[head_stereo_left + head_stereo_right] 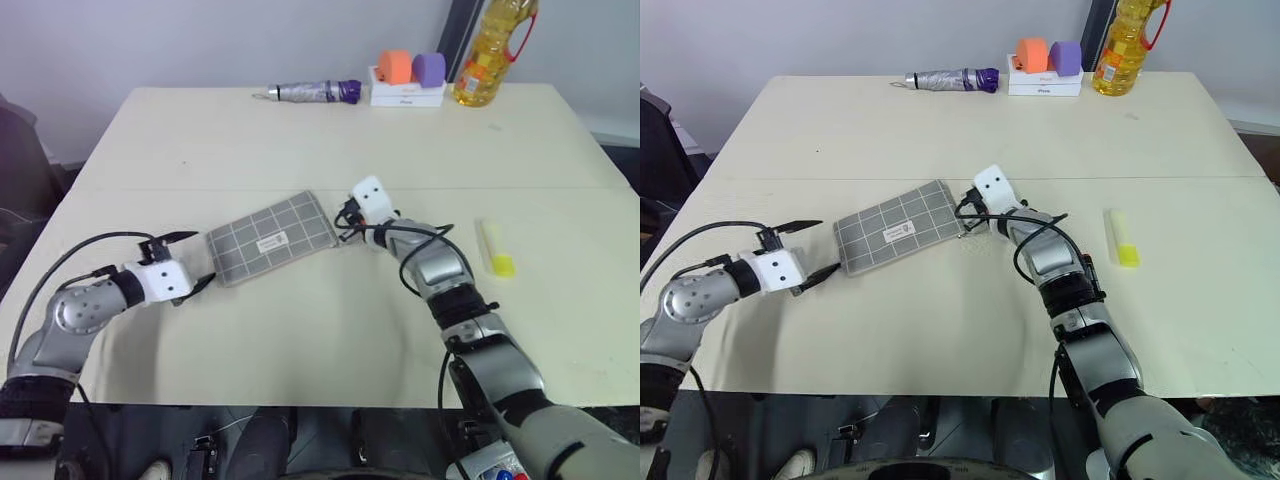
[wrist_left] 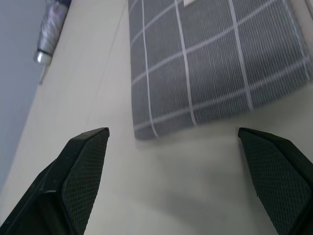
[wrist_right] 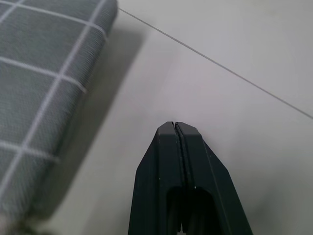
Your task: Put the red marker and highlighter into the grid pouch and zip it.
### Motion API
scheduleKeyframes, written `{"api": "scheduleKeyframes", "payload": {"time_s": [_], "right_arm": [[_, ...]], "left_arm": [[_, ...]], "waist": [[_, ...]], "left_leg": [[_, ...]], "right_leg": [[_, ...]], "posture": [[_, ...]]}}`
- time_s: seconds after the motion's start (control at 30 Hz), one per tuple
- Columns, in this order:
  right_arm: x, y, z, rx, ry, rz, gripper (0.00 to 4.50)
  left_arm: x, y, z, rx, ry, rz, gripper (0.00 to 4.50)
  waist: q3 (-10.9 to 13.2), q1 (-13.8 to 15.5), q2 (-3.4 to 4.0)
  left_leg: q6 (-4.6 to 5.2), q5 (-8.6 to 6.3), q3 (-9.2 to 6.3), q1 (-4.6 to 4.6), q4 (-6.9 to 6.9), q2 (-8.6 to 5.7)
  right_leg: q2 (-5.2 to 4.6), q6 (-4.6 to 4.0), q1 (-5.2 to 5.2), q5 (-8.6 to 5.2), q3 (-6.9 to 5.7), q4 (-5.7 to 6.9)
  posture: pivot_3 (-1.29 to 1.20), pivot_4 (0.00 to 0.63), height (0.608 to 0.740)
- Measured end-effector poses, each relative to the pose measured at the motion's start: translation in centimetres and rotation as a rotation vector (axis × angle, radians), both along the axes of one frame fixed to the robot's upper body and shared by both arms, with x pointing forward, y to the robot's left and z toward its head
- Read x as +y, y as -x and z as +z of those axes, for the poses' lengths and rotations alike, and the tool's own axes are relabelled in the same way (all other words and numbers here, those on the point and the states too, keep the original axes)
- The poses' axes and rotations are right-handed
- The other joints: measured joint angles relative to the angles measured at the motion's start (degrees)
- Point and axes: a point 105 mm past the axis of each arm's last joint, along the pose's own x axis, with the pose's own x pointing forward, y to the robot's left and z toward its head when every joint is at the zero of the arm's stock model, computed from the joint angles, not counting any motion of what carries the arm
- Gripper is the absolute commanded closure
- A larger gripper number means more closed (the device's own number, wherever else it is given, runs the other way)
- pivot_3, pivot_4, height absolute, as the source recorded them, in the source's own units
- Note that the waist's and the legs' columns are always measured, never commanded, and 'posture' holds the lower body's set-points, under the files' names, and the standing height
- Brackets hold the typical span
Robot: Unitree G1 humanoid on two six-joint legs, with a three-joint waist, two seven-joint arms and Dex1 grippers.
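**Grid pouch lies between two grippers on a pale table**

The grid pouch (image 1: 272,238), grey with white lines and a small white label, lies flat and slantwise near the middle of the cream table (image 1: 300,340). The left gripper (image 1: 190,260) sits just off the pouch's near-left end, its two black fingers (image 2: 83,171) spread wide with nothing between them; in the left wrist view the pouch's corner lies just ahead of the open gap, apart from both pads. The right gripper (image 1: 345,222) is at the pouch's opposite, right-hand end. Its fingers (image 3: 178,161) are pressed together tip to tip, holding nothing that can be made out, and in the right wrist view they are over bare tabletop just beside the pouch's edge. Whether the tips touch the fabric cannot be told.

The highlighter (image 1: 496,248), pale yellow with a brighter cap, lies on the table well to the right of the right arm, apart from the pouch. At the table's far edge are a purple-and-silver folded umbrella (image 1: 312,92), a white box (image 1: 407,95) carrying an orange and a purple block, and a bottle of yellow oil (image 1: 488,55).
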Motion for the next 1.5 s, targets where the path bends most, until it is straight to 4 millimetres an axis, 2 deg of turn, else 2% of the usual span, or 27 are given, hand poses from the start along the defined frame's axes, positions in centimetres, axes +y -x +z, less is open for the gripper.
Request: {"api": "scheduleKeyframes", "payload": {"time_s": [0.33,0.43,0.53,0.6,0.67,0.8,0.9,1.0,1.13,1.17,1.2,1.3,1.5], "right_arm": [[3.1,0.7,-0.4,0.018,-0.006,0.148,4.48],[3.4,0.9,-0.4,0.022,-0.002,0.174,4.5],[3.6,1.1,-0.4,0.019,0.005,0.196,4.5],[3.7,1.2,-0.4,0.018,0.004,0.203,4.5],[3.8,1.2,-0.4,0.014,0.004,0.202,4.5],[2.9,0.9,0.5,-0.039,0.013,0.171,4.5],[0.6,0.4,2.0,-0.115,0.026,0.106,4.5],[-2.1,0.7,4.1,-0.194,0.032,0.062,4.5],[-5.4,2.2,6.3,-0.232,0.02,0.051,2.65],[-6.0,2.5,6.8,-0.233,0.017,0.053,2.05],[-6.5,3.0,7.1,-0.227,0.013,0.059,1.64],[-7.0,4.1,7.7,-0.196,-0.023,0.092,0.03],[-5.9,5.4,7.7,-0.159,-0.054,0.155,0.03]], "left_arm": [[-2.5,-0.5,-0.3,-0.04,-0.027,-0.163,0.0],[-3.0,-0.2,-0.5,-0.033,-0.037,-0.207,0.94],[-3.6,0.5,-1.3,0.004,-0.027,-0.252,2.41],[-3.9,0.9,-1.8,0.034,-0.018,-0.275,3.56],[-4.1,1.1,-1.5,0.033,-0.006,-0.285,4.43],[-4.1,1.2,-1.5,0.076,0.068,-0.248,4.43],[-4.8,0.9,-1.1,0.126,0.238,-0.163,4.43],[-5.7,0.6,0.3,0.153,0.393,-0.101,4.43],[-7.9,0.7,2.6,0.155,0.567,-0.084,4.5],[-8.3,0.7,2.8,0.16,0.592,-0.079,4.5],[-8.7,0.7,3.0,0.165,0.617,-0.07,4.5],[-9.4,0.7,3.2,0.181,0.665,-0.044,4.5],[-10.6,0.9,3.4,0.188,0.718,-0.033,4.5]], "waist": [[-0.02,-0.03,0.03],[-0.03,-0.12,0.04],[-0.03,-0.4,0.04],[-0.03,-0.67,0.04],[-0.03,-1.06,0.04],[-0.02,-1.51,0.05],[-0.02,-1.38,0.04],[-0.01,-1.37,0.03],[-0.02,-1.33,0.03],[-0.01,-1.4,0.03],[-0.01,-1.44,0.03],[-0.01,-1.61,0.03],[-0.01,-1.17,0.03]], "left_leg": [[0.0,0.0,0.0,0.0,0.1,-0.03],[0.0,0.0,0.0,0.0,0.1,-0.02],[0.0,0.0,0.0,0.0,0.1,-0.02],[-0.01,0.01,-0.01,-0.01,0.1,-0.02],[-0.02,0.01,-0.02,-0.01,0.1,-0.02],[-0.02,0.02,-0.01,-0.01,0.1,-0.01],[-0.02,0.02,-0.04,-0.1,0.16,-0.01],[-0.02,0.02,-0.06,-0.2,0.21,-0.01],[-0.02,0.02,-0.07,-0.24,0.24,0.0],[-0.02,0.02,-0.07,-0.24,0.24,0.01],[-0.01,0.02,-0.06,-0.23,0.23,0.03],[-0.01,0.02,-0.06,-0.2,0.21,0.08],[-0.01,0.02,-0.05,-0.2,0.27,0.05]], "right_leg": [[0.0,0.0,-0.03,0.0,0.0,0.1],[0.0,0.0,-0.04,0.0,0.0,0.16],[0.0,0.0,-0.07,0.0,0.01,0.2],[0.0,-0.01,-0.09,0.0,0.0,0.25],[0.0,-0.01,-0.1,-0.01,0.01,0.3],[-0.01,-0.02,-0.19,-0.01,0.01,0.42],[-0.02,-0.02,-0.2,-0.01,0.01,0.41],[-0.04,-0.02,-0.24,-0.01,0.01,0.39],[-0.02,-0.02,-0.21,-0.01,0.0,0.36],[-0.01,-0.02,-0.21,-0.01,0.01,0.35],[0.01,-0.02,-0.22,-0.01,0.01,0.35],[0.06,-0.03,-0.22,-0.02,0.02,0.35],[0.02,-0.03,-0.13,-0.02,0.01,0.29]], "posture": [[0.0,0.15,0.74],[0.0,0.15,0.74],[0.0,0.15,0.74],[0.0,0.15,0.74],[0.0,0.15,0.74],[0.0,0.15,0.74],[0.0,0.15,0.74],[0.0,0.15,0.74],[0.0,0.15,0.74],[0.0,0.15,0.74],[0.0,0.15,0.74],[0.0,0.15,0.74],[0.0,0.15,0.74]]}}
